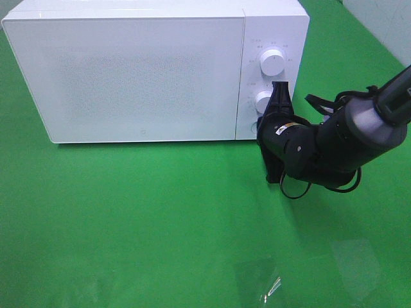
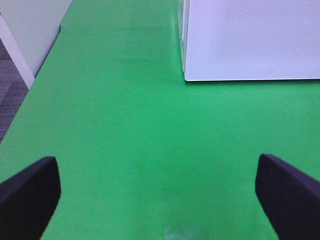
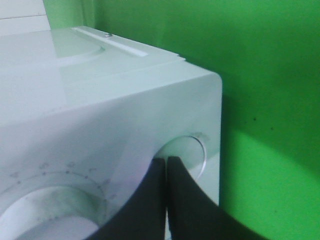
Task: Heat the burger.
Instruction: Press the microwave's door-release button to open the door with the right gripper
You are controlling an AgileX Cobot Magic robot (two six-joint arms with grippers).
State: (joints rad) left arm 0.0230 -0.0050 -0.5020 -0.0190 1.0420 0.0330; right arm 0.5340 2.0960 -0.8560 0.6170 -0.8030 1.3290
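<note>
Exterior high: one microwave (image 1: 141,70), two knobs (image 1: 272,62) (image 1: 263,101)

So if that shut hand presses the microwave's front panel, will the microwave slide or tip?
Probably neither: the microwave is broad, boxy and flat on the green mat. Its glossy panel looks slippery, so the right hand might skid off the round button.

The white microwave (image 2: 250,40) sits on a green mat (image 2: 130,115), and only its near corner and part of its dotted door show. The left gripper (image 2: 160,200) is well in front of that microwave, its two black fingers (image 2: 27,192) spread wide, with bare green between them. Far off to the side of the microwave, past the mat's edge, is grey floor (image 2: 10,95).
</note>
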